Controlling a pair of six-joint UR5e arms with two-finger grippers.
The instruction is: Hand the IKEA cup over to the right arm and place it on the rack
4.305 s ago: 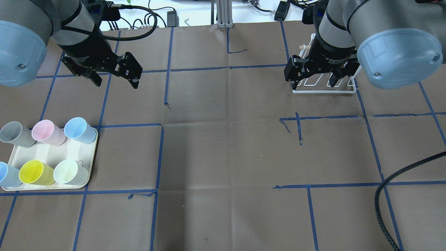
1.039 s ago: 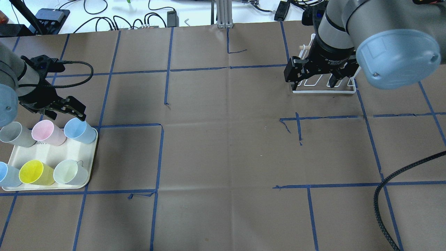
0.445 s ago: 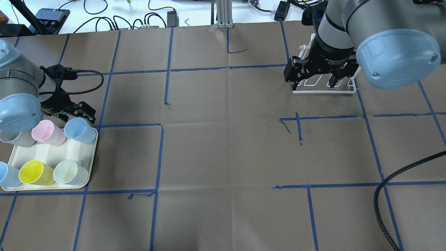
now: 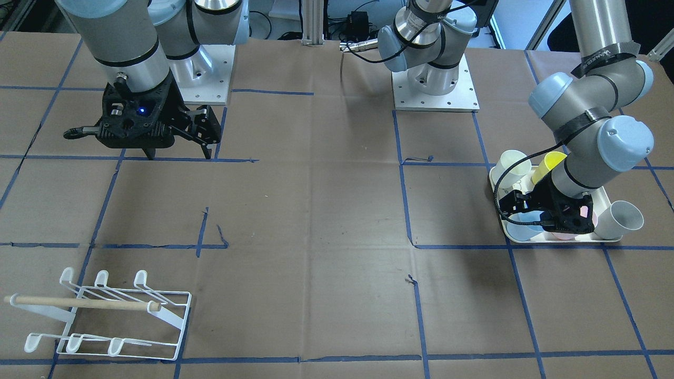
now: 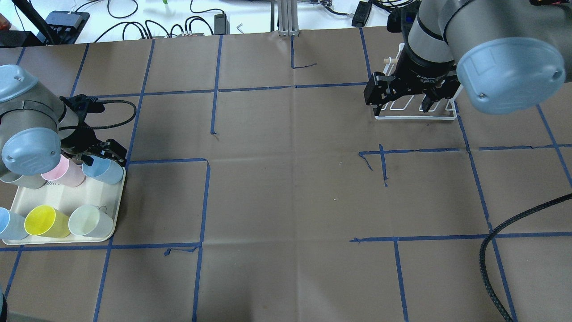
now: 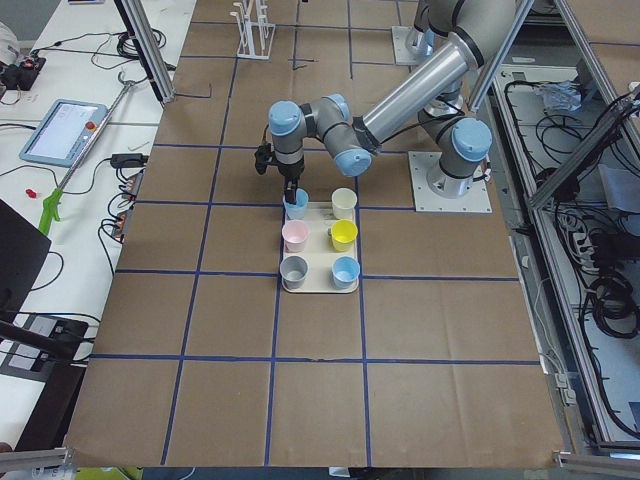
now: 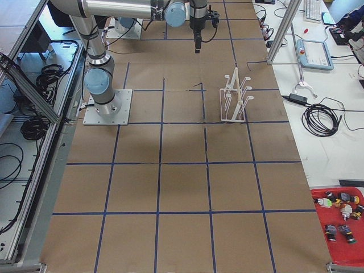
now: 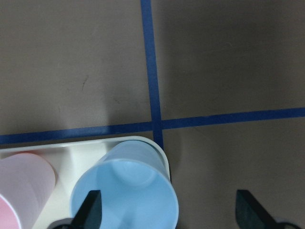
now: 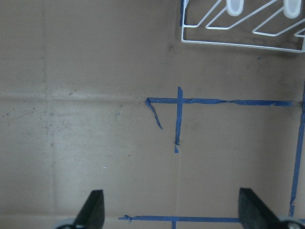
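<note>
Barely begun. The left gripper [image 8: 169, 212] hangs wide open and empty over the blue cup [image 8: 126, 191], which stands on the tray [image 5: 96, 192] at the counter's [image 5: 286, 201] nine o'clock in the overhead view. The right gripper [image 9: 172, 210] hovers open and empty by the rack [image 4: 79, 303] at two o'clock. The grasp, the handover and the placing are all left to do.

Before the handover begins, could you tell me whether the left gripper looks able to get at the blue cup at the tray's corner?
Probably yes. The left gripper hangs open right over the blue cup, one finger above its mouth, the other beyond the tray. The pink cup beside it looks clear of both.
</note>
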